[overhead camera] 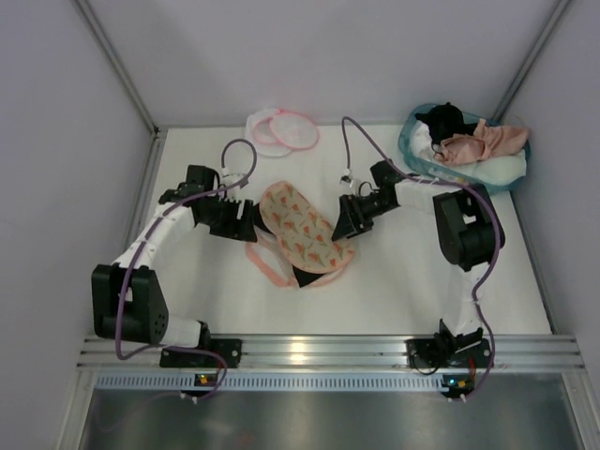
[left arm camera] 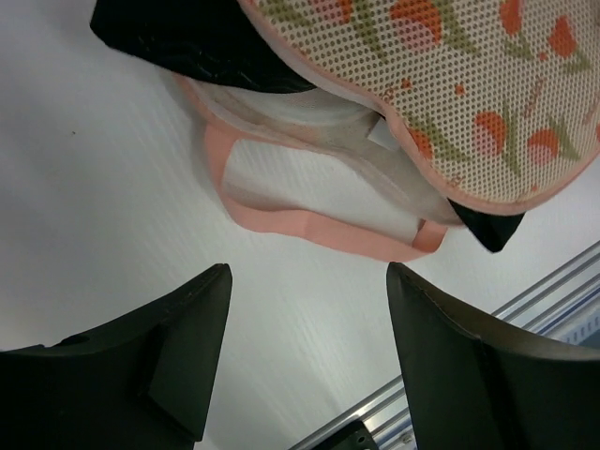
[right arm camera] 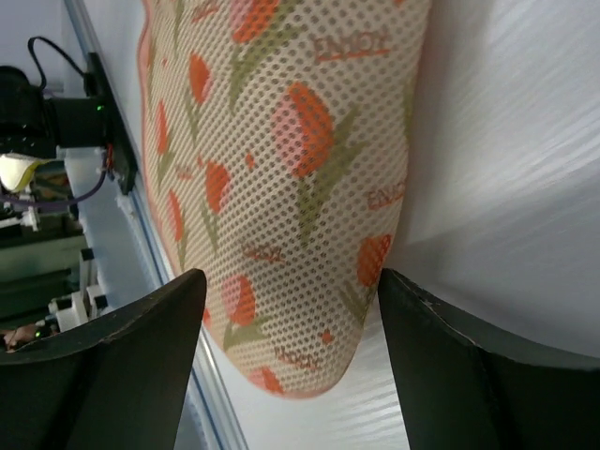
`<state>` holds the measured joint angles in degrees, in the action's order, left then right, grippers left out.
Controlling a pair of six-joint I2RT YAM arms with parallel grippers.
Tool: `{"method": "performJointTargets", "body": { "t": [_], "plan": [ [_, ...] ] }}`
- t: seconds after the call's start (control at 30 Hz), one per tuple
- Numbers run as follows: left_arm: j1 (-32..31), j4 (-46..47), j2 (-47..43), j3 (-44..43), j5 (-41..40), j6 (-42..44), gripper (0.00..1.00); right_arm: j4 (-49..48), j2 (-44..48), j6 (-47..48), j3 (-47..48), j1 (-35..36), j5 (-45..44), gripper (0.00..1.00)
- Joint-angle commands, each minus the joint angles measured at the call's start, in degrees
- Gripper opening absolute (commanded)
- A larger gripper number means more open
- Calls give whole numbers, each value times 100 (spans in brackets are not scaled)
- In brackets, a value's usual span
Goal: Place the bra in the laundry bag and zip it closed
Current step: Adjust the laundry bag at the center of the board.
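Tools released, grasping nothing: we see left tool [left arm camera: 307,277] and right tool [right arm camera: 291,279] flanking a printed bra [overhead camera: 305,230] on the surface [overhead camera: 403,281]; clothes lie in the basket [overhead camera: 405,145], far right; laundry bag [overhead camera: 281,129] at the rear.

Printed padded bra [overhead camera: 305,228] covers most of a black cloth [overhead camera: 305,277] — what it is, unclear.
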<state>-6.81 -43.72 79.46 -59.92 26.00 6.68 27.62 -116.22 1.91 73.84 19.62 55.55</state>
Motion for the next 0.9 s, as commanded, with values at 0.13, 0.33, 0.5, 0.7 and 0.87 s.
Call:
{"method": "performJointTargets", "body": {
  "t": [0.13, 0.33, 0.5, 0.7, 0.87],
  "plan": [
    [250, 988, 596, 376, 783, -984, 72, 999, 1013, 1108, -414, 534, 326, 78],
    [268, 1296, 1308, 174, 793, -976, 66, 1475, 1663, 1628, -239, 781, -236, 84],
    [259, 1463, 2002, -159, 1214, -826, 58, 887, 2559, 1505, -361, 228, -1297, 92],
    [198, 1472, 2793, -687, 1943, -439, 57, -384, 3649, 1654, -616, -28, -2845, 99],
    [-232, 1463, 3302, -977, 2173, -115, 56, -1162, 3985, 1197, -880, -63, -4650, 99]
  ]
}}
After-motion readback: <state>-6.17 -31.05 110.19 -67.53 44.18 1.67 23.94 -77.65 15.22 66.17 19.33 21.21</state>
